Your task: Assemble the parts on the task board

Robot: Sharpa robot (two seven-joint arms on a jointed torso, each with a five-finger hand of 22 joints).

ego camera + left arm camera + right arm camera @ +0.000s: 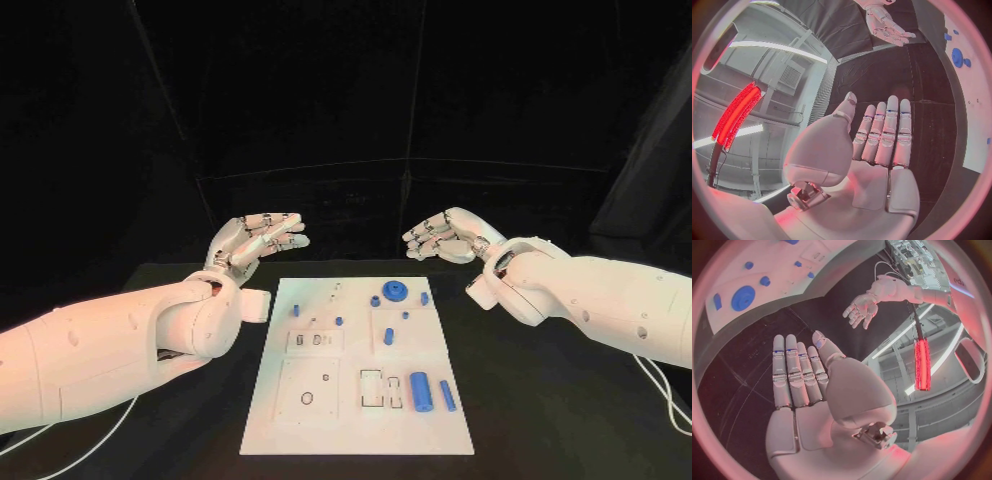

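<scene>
Black table (562, 400) carries the task board (361, 425) at 6 o'clock, its blue parts (421, 390) untouched, while left hand (260, 238) at 10 and right hand (450, 236) at 2 hover empty with fingers extended, seemingly poised to start.

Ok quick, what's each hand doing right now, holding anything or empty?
Left hand: open, holding nothing, raised beyond the far edge of the task board.
Right hand: open, holding nothing, also raised beyond the board's far edge.

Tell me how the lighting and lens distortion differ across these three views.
Head view: dark surroundings, straight lines stay straight, and the white task board is evenly lit with no glare. Left wrist view: fisheye circle, edges bend, pinkish light on the left hand, and a red strip light glows beside it. Right wrist view: same fisheye bending and pink light on the right hand.
</scene>
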